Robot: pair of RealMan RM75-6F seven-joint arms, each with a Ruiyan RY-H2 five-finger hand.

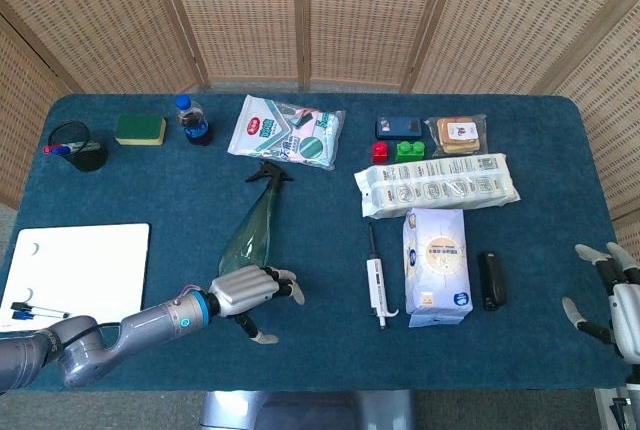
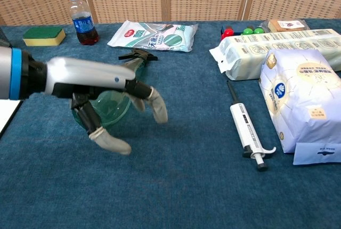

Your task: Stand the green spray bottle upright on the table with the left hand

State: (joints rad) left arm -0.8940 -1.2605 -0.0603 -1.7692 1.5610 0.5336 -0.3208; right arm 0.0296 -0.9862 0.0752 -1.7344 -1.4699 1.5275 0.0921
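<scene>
The green spray bottle (image 1: 254,225) lies on its side on the blue table, black nozzle (image 1: 268,173) pointing to the far side and base toward me. My left hand (image 1: 256,290) hovers at the bottle's base with fingers spread and holds nothing. In the chest view the left hand (image 2: 101,82) is in front of the bottle (image 2: 113,106) and hides most of it; its thumb hangs low and its fingers (image 2: 157,107) reach right. My right hand (image 1: 617,295) is open at the table's right edge.
A white pipette (image 1: 377,285) and a white bag (image 1: 436,265) lie right of the bottle. A whiteboard (image 1: 75,270) sits at the front left. A wipes pack (image 1: 288,132), a small blue-capped bottle (image 1: 191,120) and a sponge (image 1: 140,129) line the back.
</scene>
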